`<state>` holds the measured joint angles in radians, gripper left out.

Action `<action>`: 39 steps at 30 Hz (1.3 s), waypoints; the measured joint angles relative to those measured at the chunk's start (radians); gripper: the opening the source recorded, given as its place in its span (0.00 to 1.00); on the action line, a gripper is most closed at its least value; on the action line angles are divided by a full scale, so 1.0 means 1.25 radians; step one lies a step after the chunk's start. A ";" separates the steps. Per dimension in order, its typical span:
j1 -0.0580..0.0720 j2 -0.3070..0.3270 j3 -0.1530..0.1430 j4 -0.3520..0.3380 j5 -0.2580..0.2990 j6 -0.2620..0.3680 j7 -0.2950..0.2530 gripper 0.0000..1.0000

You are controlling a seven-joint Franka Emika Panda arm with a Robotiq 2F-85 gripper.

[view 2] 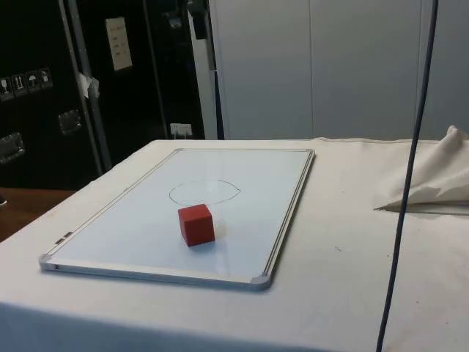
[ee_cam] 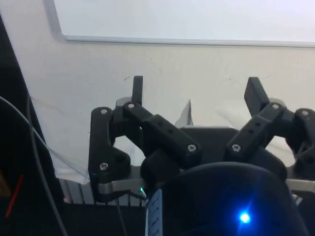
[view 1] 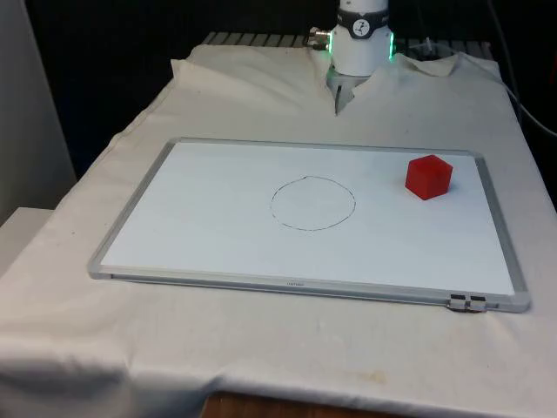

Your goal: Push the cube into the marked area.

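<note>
Jaws [ee_cam: 197, 93] spread wide, empty, above the cloth beside the whiteboard [ee_cam: 147, 24]; cube [view 1: 428, 177] untouched.

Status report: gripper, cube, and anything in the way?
Gripper open, over the cloth, off the whiteboard. Red cube on the board, outside the drawn circle. Nothing between cube and circle.

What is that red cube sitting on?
The red cube rests on a whiteboard lying flat on the white cloth. A pen-drawn circle lies beside it, apart from it. What lies under the cloth cannot be seen.
</note>
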<state>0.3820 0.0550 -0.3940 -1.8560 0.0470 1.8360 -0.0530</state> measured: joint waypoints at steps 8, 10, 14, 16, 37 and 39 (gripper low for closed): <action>-0.002 0.000 0.001 0.000 0.000 0.000 -0.001 0.57; -0.002 0.000 0.002 0.000 0.000 0.000 -0.001 0.47; -0.002 0.000 0.002 0.000 0.000 0.000 -0.002 0.23; -0.002 0.000 0.002 0.000 0.000 0.000 -0.002 0.19; -0.002 -0.068 0.054 -0.052 0.001 0.016 0.056 0.00; -0.002 -0.084 0.068 -0.070 0.002 0.023 0.067 0.00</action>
<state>0.3790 -0.0500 -0.3090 -1.9440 0.0490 1.8650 0.0310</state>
